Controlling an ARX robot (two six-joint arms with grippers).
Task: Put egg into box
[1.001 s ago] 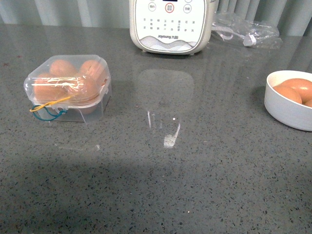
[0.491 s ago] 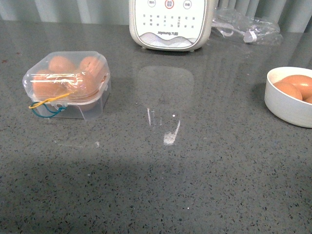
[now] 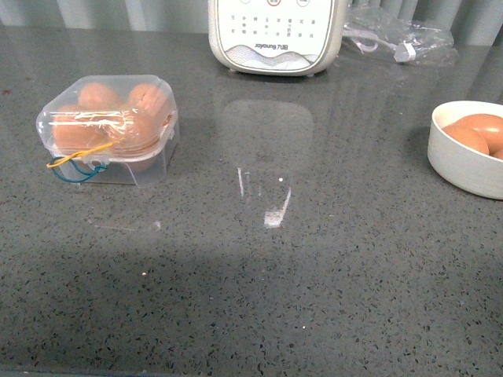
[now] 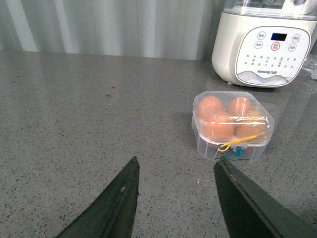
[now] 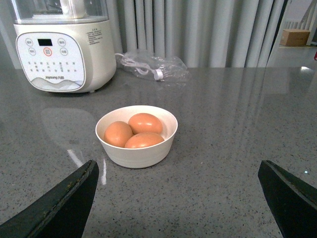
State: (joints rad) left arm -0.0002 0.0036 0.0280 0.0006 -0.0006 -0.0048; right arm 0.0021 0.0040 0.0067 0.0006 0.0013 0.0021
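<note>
Visibly four eggs boxed, three bowled

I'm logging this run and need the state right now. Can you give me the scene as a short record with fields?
box: clear egg case, lid shut, four eggs inside, yellow and blue cord at its front
bowl: white bowl holding three brown eggs
appliance: cream kitchen machine at the back of the counter
bag: clear plastic bag beside the machine
left tool: open, empty, apart from the box
right tool: open wide, empty, apart from the bowl
</note>
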